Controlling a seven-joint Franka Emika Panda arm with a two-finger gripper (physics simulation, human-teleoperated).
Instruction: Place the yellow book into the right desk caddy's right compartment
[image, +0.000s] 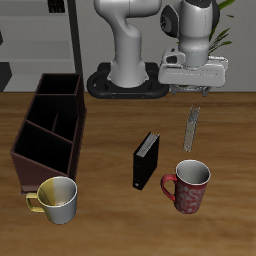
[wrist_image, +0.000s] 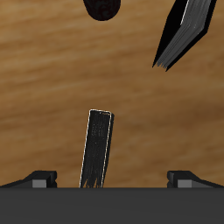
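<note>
Two mugs are seen near the table's (image: 110, 225) front edge: a pale yellow mug (image: 57, 199) just beside the front end of the right desk caddy (image: 52, 125), and a red mug (image: 188, 186) well apart from it. Between them, a little farther back, a black book (image: 146, 160) is stood upright. The yellow book (image: 191, 128) is stood upright on the bare wood farther back than the red mug, well apart from the caddy, and is shown in the wrist view (wrist_image: 96, 149) as a thin strip lying between the two fingertips (wrist_image: 39, 179). The gripper (image: 190, 92) is held above the far end of that book; its fingers are spread wide and nothing is held between them. Whether the book is touched cannot be told. The black book (wrist_image: 185, 33) and the red mug (wrist_image: 103, 8) are also caught by the wrist camera. The caddy is divided by thin panels into four sections; which section is the right compartment cannot be told
</note>
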